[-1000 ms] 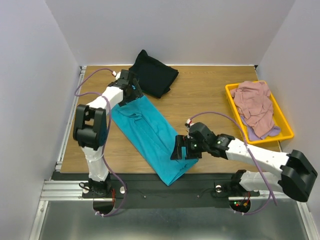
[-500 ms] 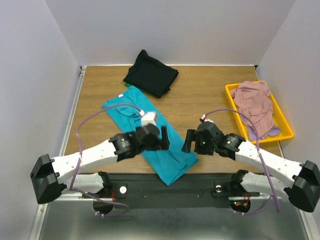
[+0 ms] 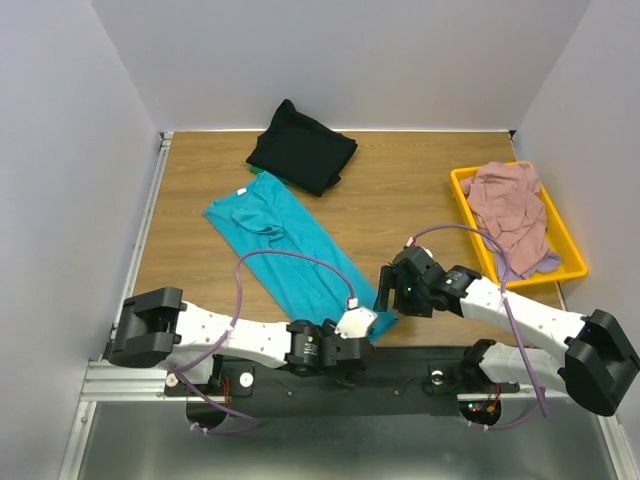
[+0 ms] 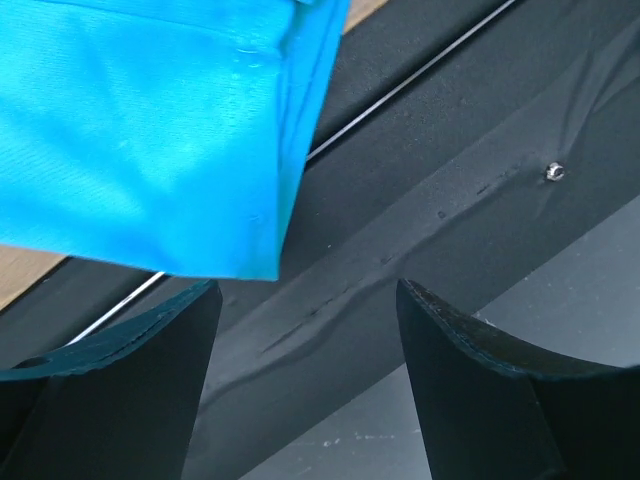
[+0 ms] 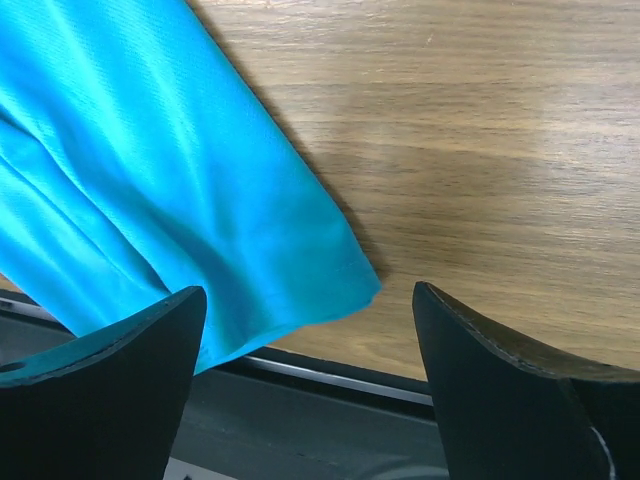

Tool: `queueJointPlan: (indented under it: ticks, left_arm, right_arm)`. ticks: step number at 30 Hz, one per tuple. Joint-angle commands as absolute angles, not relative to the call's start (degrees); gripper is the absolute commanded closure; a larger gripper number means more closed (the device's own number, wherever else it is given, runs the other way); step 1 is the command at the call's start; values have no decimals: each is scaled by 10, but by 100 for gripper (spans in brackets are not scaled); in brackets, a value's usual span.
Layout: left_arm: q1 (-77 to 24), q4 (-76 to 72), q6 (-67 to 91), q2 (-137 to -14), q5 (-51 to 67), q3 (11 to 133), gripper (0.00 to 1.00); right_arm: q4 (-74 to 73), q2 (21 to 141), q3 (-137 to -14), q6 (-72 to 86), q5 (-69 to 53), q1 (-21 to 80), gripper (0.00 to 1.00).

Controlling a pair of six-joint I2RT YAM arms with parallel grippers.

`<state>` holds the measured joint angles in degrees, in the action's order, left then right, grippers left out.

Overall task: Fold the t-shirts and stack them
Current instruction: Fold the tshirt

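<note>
Bench [image 3: 420, 190] is carrying the teal t-shirt [image 3: 285, 250] lying diagonally, its hem [image 4: 200, 265] overhanging the near edge. Left jaws and right jaws are hanging spread and empty at the hem corners. Judgement: each should be pinching all layers of one corner, then lifting evenly

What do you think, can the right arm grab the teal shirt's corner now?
Probably yes. The right tool hangs open right over the teal shirt's near corner, and nothing shows between them.
</note>
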<state>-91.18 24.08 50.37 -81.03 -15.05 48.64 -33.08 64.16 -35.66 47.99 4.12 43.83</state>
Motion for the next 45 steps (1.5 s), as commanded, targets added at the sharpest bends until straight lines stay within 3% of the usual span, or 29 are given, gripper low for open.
queueJointPlan:
  ticks: [1,3,5,9,12,15,18,20,22,26,37,45]
  left_arm:
    - [-916,253,479,-849,-163,518,19]
    - [-915,263,471,-878,-170,526,21]
    - [-916,284,473,-896,-189,539,29]
    - [-916,316,484,-933,-225,555,31]
    - [-916,319,480,-962,-230,565,37]
    - [-915,329,484,-976,-244,571,53]
    - [-915,347,489,-993,-252,581,71]
    - [-916,358,490,-992,-253,586,100]
    - [-916,359,492,-980,-257,588,100]
    - [-915,358,486,-951,-261,602,100]
    - [-844,359,488,-851,-284,580,100]
    - [-706,340,490,-723,-283,512,100]
  right_arm:
    - [-328,637,-353,482,31,433,14]
    - [-324,639,-346,483,25,432,16]
    - [-317,645,-341,485,14,432,18]
    - [-299,662,-329,485,4,432,21]
    - [-287,678,-323,484,-13,432,26]
    - [-276,688,-323,484,-19,432,32]
    - [-271,700,-324,484,-23,432,48]
    - [-268,704,-327,483,-25,432,66]
    - [-269,705,-335,481,-14,432,76]
    - [-270,706,-361,470,-16,432,86]
    - [-269,768,-495,419,-35,432,89]
    - [-265,886,-657,382,12,432,91]
